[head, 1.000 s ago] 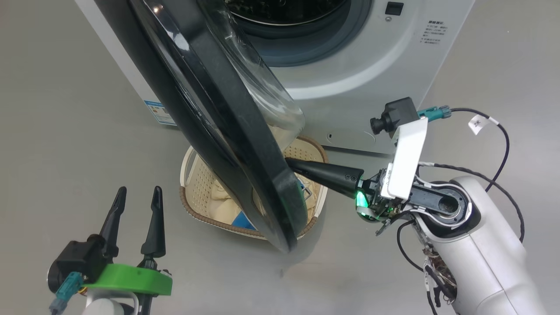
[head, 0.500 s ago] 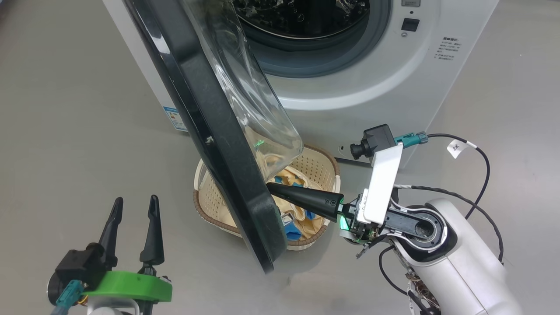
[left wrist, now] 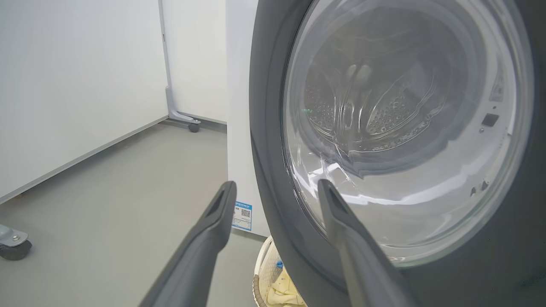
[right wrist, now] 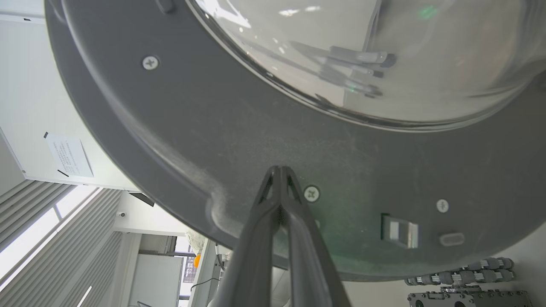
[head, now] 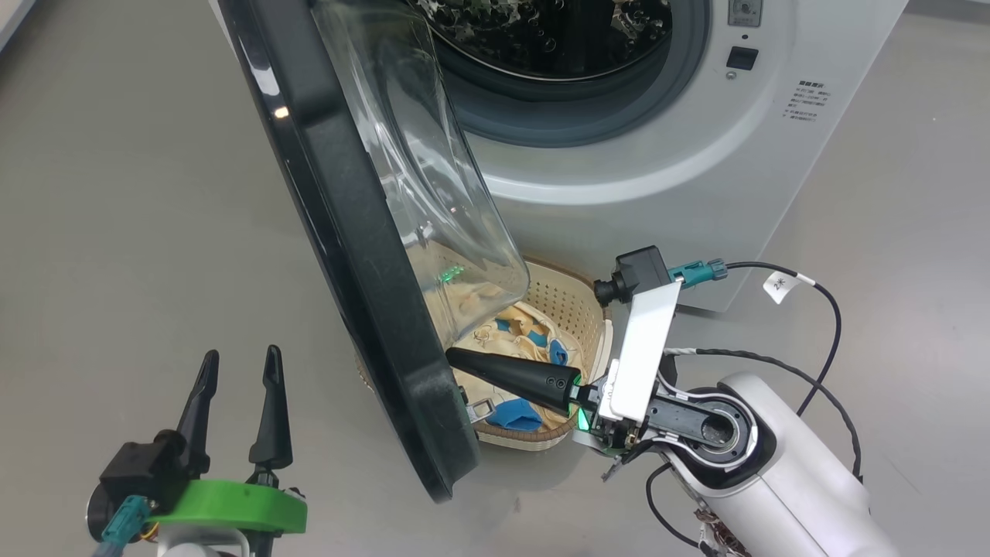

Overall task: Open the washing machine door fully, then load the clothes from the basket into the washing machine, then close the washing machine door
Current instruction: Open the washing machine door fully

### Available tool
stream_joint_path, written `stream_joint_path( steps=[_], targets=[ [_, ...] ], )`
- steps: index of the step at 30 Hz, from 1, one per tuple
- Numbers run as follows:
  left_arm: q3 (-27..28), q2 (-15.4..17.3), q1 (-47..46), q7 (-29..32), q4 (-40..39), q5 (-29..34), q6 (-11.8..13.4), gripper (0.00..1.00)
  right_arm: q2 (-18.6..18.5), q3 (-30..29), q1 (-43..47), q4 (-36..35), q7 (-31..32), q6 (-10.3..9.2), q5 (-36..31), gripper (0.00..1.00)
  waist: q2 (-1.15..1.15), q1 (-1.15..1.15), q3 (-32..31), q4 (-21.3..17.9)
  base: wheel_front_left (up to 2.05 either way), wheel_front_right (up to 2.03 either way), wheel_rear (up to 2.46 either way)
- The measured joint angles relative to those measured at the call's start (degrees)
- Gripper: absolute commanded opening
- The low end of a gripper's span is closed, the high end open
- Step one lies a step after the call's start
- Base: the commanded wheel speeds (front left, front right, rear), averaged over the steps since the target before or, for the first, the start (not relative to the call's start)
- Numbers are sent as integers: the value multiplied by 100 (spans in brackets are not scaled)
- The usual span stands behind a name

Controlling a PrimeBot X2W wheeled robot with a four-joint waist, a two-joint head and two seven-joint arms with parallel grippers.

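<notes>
The washing machine [head: 657, 155] stands with its steel drum [head: 541, 31] exposed. The washing machine door [head: 363, 255], black-rimmed with a bulging glass centre [head: 418, 178], hangs part-way open over the basket [head: 576, 305]. Cream and blue clothes [head: 510, 325] lie in the basket, partly hidden by the door. My right gripper [head: 452, 357] is shut, its tips pressed against the door's inner rim [right wrist: 192, 128], also seen as the right gripper [right wrist: 279, 170] near a screw. My left gripper [head: 240, 354] is open and empty, low on the left, on the door's outer side [left wrist: 273, 128].
A grey floor surrounds the machine. In the left wrist view a white wall panel [left wrist: 76, 85], a caster [left wrist: 194, 126] and a wheeled foot [left wrist: 15, 245] stand to the left. A blue sticker [left wrist: 242, 216] marks the machine's side. A black cable [head: 827, 325] loops by my right arm.
The head camera has shifted. The door has swung wider, uncovering more of the basket and clothes, with my shut right gripper following against its inner rim. My left gripper has stayed put.
</notes>
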Motion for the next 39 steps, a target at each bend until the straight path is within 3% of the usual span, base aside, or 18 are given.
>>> stream_joint_path(
  steps=[23, 24, 26, 27, 28, 39],
  targets=[
    [201, 2, 126, 0, -11, 2, 51, 100, 18, 130, -14, 119, -512, 0, -368, 0, 0, 0, -110, -227, 0, 0, 0],
    [210, 2, 149, 0, -12, 3, 51, 100, 20, 104, -17, 116, -554, 0, -419, 7, 0, 0, -120, -246, 0, 0, 0],
    [241, 1, 197, 0, -12, 11, 51, 100, 16, 70, -24, 99, -628, 0, -530, 71, 0, 0, -141, -286, 0, 0, 0],
    [241, 1, 197, 0, -12, 11, 51, 100, 16, 70, -24, 99, -628, 0, -530, 90, 0, 0, -141, -286, 0, 0, 0],
    [257, 2, 211, 0, -9, 12, 51, 100, -16, 44, -24, 53, -700, 0, -652, 100, 0, 0, -164, -327, 0, 0, 0],
    [382, 2, 316, 0, -8, 113, 51, 100, -488, -131, -45, -358, -1677, 1, -1714, 100, 0, 0, -293, -568, 0, 0, 0]
  ],
)
